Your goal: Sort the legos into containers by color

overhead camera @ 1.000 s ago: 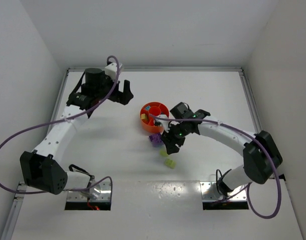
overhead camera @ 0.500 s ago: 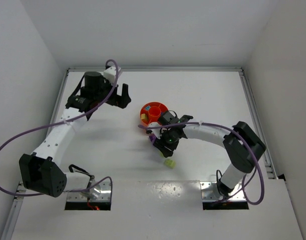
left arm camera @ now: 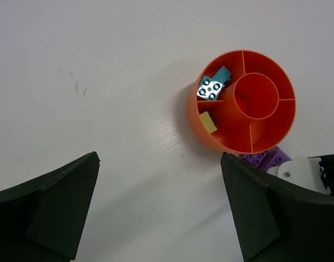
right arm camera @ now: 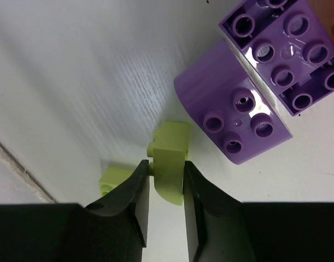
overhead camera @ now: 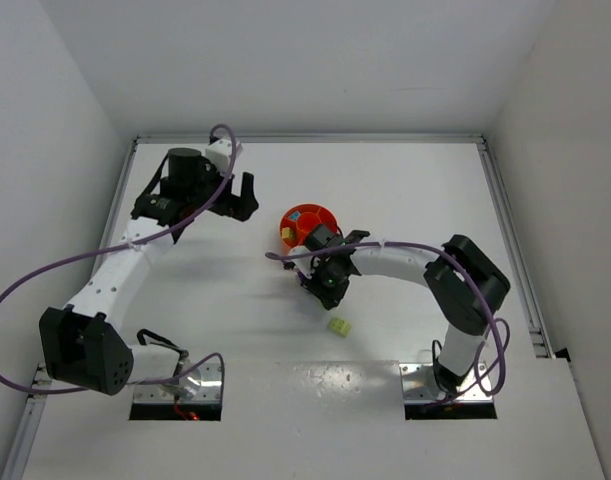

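Right gripper [right arm camera: 165,173] is clamped on a yellow-green lego [right arm camera: 171,143], fingers [right arm camera: 140,188] pressing both its sides; we see a small blocky brick with a stud on one side, down at the white table [overhead camera: 405,190]. A second yellow-green lego [right arm camera: 115,179] lies just beside it. Two purple legos [right arm camera: 232,117] sit close by, one rounded, one square, studs up, just beside the orange bowl [left arm camera: 194,117]. In the bowl's outer sections we see a teal lego [left arm camera: 222,74] touching a pale blue lego [left arm camera: 210,89], and a yellowish lego [left arm camera: 208,122] in the next section; the centre well holds nothing. Left gripper [left arm camera: 158,180] hangs above the table left of the bowl, jaws wide apart.
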You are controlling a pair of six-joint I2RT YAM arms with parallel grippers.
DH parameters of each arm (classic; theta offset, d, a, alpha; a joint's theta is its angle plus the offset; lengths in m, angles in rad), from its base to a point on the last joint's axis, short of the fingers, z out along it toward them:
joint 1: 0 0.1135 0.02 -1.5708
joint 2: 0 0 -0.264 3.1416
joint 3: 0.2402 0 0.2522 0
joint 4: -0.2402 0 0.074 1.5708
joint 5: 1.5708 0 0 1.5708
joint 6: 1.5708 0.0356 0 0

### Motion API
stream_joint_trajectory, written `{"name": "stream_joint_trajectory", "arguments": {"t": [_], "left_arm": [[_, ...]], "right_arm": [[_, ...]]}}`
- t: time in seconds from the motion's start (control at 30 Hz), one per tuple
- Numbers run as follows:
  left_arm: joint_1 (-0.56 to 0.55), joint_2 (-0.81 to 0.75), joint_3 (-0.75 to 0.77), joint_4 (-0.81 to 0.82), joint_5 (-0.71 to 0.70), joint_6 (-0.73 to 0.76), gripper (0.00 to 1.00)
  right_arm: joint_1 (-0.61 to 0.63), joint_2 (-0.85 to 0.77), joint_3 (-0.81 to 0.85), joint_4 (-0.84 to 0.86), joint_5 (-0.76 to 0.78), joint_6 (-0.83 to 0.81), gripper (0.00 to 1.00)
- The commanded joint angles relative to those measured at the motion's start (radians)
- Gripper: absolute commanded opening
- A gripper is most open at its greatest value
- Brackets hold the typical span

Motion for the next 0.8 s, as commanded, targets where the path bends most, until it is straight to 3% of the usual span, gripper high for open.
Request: {"name": "stream_joint_trajectory", "arguments": {"t": [0.0,0.1,0.33,0.53,0.67,0.77], "left_arm": [[0.014,-0.033,-0.001,0.019,-0.002,0.010,1.00],[0.023,-0.033,-0.010,0.019,-0.002,0.010,1.00],[0.023,-0.051,-0.031,0.039,0.017,-0.001,1.00],[0.023,-0.060,-0.031,0.059,0.018,-0.039,1.00],[0.023,-0.060,-0.013,0.059,-0.178,-0.170,1.00],[0.034,-0.048,0.002,0.044,-0.168,-0.148,1.00]], "right_arm": [[0.010,0.004,0.045,0.017,0.014,0.009,0.24],[0.010,-0.036,0.067,-0.009,-0.029,0.009,0.16],[-0.008,-0.146,0.209,-0.055,-0.155,0.036,0.12],[-0.008,-0.075,0.422,-0.064,-0.029,0.101,0.11],[-0.008,0.014,0.557,-0.091,0.069,0.145,0.10],[-0.008,0.050,0.579,-0.091,0.111,0.174,0.10]]}}
